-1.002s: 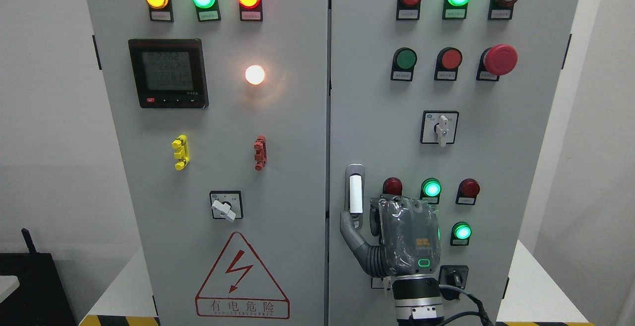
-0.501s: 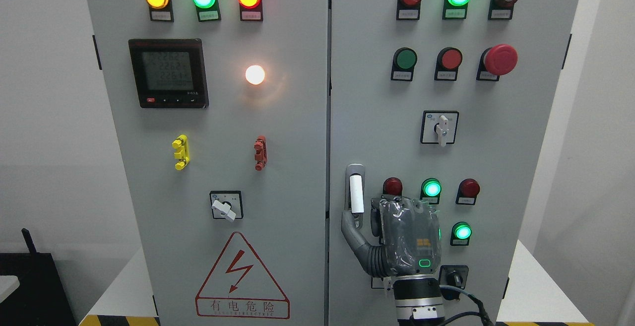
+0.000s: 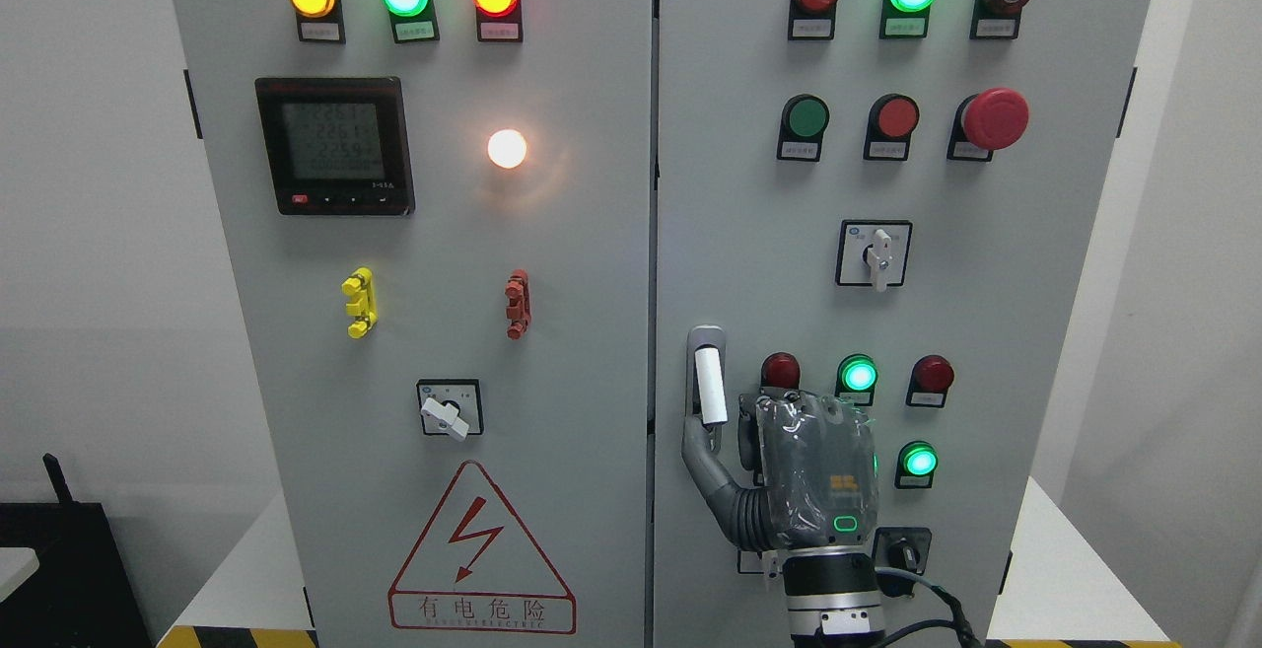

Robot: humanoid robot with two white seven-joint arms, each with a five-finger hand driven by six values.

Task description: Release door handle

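Note:
The door handle (image 3: 710,385) is a white lever in a grey recess at the left edge of the cabinet's right door (image 3: 749,234). It leans slightly, with its lower end swung out to the right. My right hand (image 3: 718,434) comes up from the bottom edge and is shut on the handle's lower end. The thumb (image 3: 696,446) sits under and left of the lever. The curled fingers (image 3: 746,431) are just right of it, mostly hidden behind the back of the hand. The left arm does not show.
Lit green lamps (image 3: 858,374) and red buttons (image 3: 932,374) sit just right of my hand, with a black key switch (image 3: 902,551) below. The left door (image 3: 444,283) carries a meter, a rotary switch (image 3: 449,409) and a warning triangle. White walls flank the cabinet.
The handle's lower end has swung slightly right and outward. My right hand has shifted a little to the right with it.

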